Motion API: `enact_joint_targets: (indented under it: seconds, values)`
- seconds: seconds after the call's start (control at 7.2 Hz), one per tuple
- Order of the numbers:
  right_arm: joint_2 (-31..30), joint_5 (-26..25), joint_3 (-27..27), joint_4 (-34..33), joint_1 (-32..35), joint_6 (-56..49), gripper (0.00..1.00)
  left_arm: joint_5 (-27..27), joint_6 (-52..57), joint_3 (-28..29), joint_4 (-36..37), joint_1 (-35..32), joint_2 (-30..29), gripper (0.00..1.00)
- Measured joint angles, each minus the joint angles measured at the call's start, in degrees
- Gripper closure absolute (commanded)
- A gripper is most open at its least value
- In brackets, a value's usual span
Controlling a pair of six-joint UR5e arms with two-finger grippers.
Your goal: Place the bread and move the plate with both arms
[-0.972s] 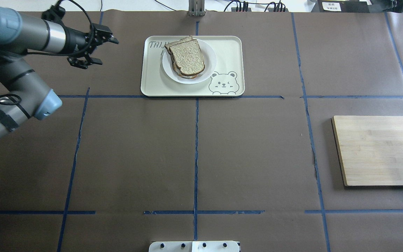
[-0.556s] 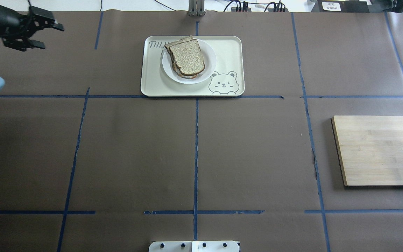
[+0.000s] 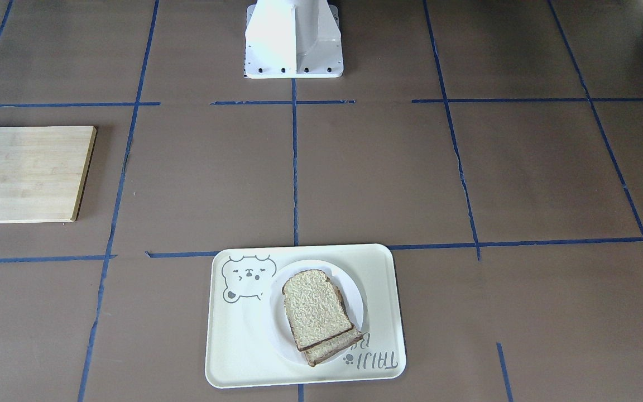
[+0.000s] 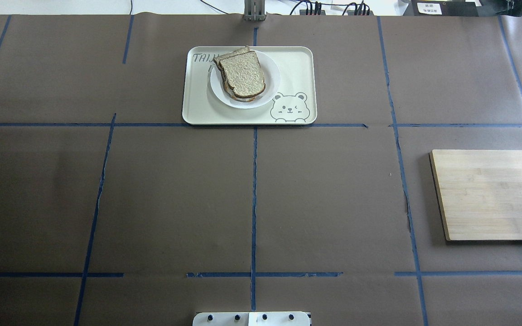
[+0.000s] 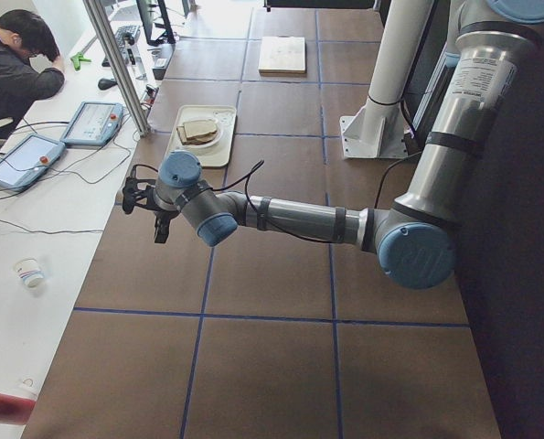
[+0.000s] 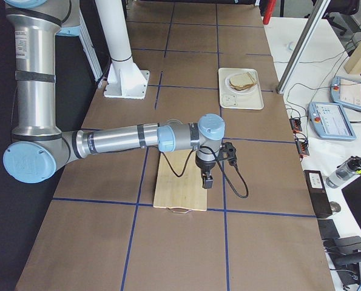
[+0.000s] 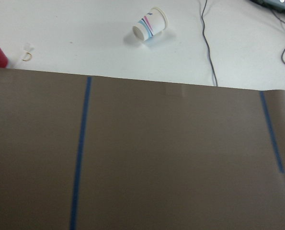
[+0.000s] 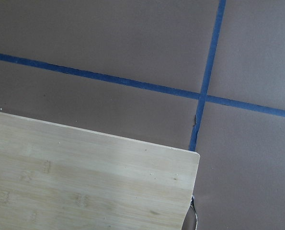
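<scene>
The bread (image 4: 243, 74) is the top slice of two stacked on the white plate (image 4: 271, 86), which sits on the cream bear tray (image 4: 297, 63) at the table's far middle. The bread (image 3: 316, 306) and plate (image 3: 356, 291) also show in the front-facing view. Neither gripper shows in the overhead or front-facing view. The left gripper (image 5: 153, 215) shows only in the exterior left view, low over the table's left end, far from the tray; it is open. The right gripper (image 6: 207, 180) shows only in the exterior right view, over the wooden board; it is open.
A wooden board (image 4: 492, 194) lies at the right side. The white pedestal (image 3: 293, 39) stands at the robot's edge. A paper cup (image 7: 149, 24) lies on the white bench past the far edge. An operator (image 5: 16, 55) sits beyond the far edge.
The left arm and its gripper have pulled away leftward from beside the tray and left the overhead view. Bread, plate and tray have not moved.
</scene>
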Motion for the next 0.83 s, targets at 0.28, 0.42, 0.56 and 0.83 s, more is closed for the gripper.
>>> enact_joint_targets:
  seconds: [0.28,0.42,0.56,0.83]
  values:
    - [0.0,0.1,-0.6,-0.1,0.8,0.0,0.0,0.3,15.8,-0.3,12.5,-2.4,2.1,0.0]
    - [0.0,0.3,-1.0,-0.3,1.3,0.0,0.0,0.0,20.3,-2.2,18.3,-3.0,4.5,0.0]
    - [0.0,0.3,-1.3,-0.6,1.6,0.0,0.0,-0.2,22.1,-6.5,23.7,-3.3,7.9,0.0]
    - [-0.1,0.4,-1.9,-0.8,1.8,0.0,0.0,-1.0,23.1,-16.2,30.7,-3.2,15.9,0.0]
